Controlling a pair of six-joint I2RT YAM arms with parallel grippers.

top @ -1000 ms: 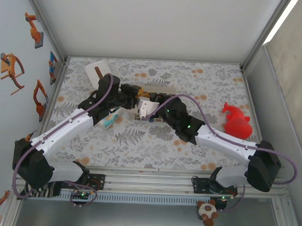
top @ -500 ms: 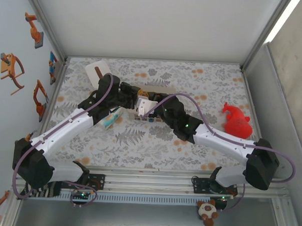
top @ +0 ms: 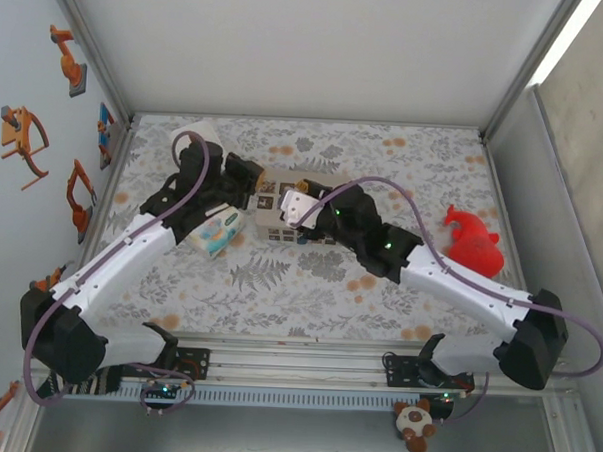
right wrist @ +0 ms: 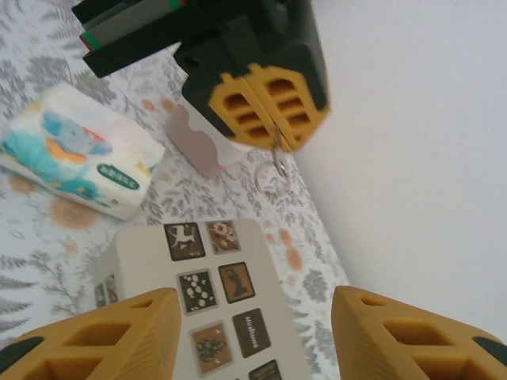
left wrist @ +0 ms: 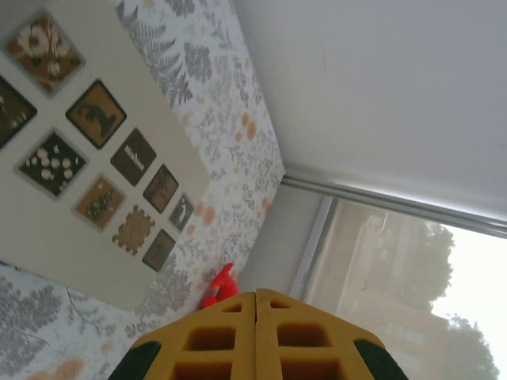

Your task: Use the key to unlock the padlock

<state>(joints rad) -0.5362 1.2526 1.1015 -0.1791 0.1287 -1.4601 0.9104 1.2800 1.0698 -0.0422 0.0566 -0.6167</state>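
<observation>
Left gripper [right wrist: 265, 99] is pinched tight, its 2 yellow pads meeting on a small metal key ring [right wrist: 275, 170] that dangles beneath them (the key's blade is hidden, presumably in the seam). Right gripper [right wrist: 253, 332] is spread wide, holding nothing, above the picture-tile box [right wrist: 207, 294]. The tissue pack [right wrist: 71, 162] lies at the box's 8 o'clock. Where the padlock sits I cannot tell. The grip looks shallow, so a sideways knock from the right fingers could twist the key or drop it onto the floral table [right wrist: 32, 253].
</observation>
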